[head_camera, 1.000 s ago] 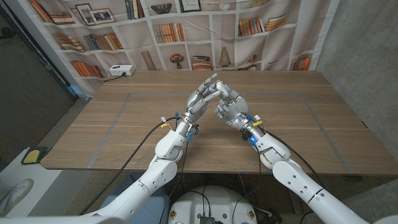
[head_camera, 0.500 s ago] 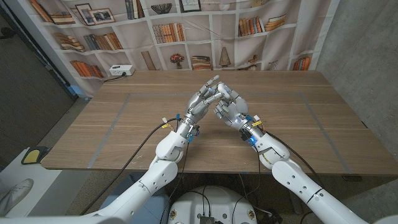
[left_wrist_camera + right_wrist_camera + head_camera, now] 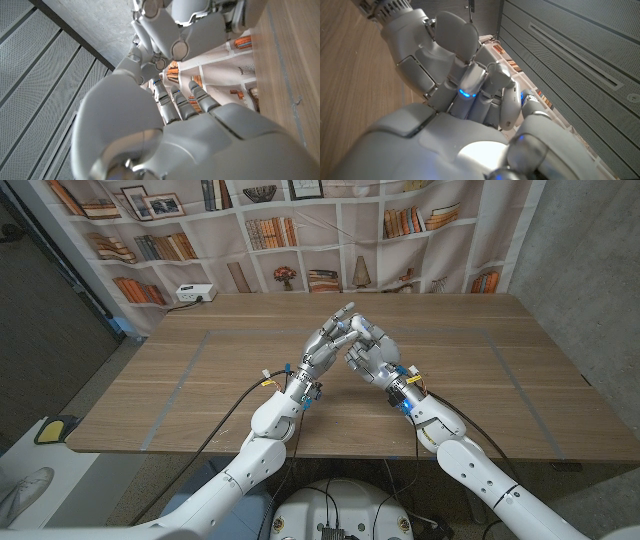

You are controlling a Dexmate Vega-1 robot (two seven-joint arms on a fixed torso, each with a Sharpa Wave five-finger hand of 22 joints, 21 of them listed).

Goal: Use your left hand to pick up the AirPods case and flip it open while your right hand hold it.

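Both arms rise from the near edge of the wooden table [image 3: 200, 380] and meet over its middle. The left hand [image 3: 325, 348] leans up toward one o'clock from its wrist, and the right hand [image 3: 370, 355] leans toward eleven o'clock, so the two form a peak with their fingertips together at about twelve o'clock of the pair. In the head view the left hand's fingers [image 3: 340, 330] reach across the top of the right hand's curled fingers [image 3: 362, 340], touching or nearly touching them.

The AirPods case cannot be made out in any view; if it is there, it sits buried between the two hands where the fingers overlap, so its place can only be given as somewhere inside that clasp. Its long axis and which way its lid faces cannot be told.

In the left wrist view the left hand [image 3: 200, 135] shows its back, fingers close together and reaching toward the right hand [image 3: 185, 30] (which looms large and cut off by the frame). In the right wrist view the right hand [image 3: 470, 145] curls its fingers in against the left hand [image 3: 435, 50], with small blue lights showing between them. Whether either hand actually grips anything cannot be told.

Behind the table hangs a printed bookshelf backdrop [image 3: 300, 230].
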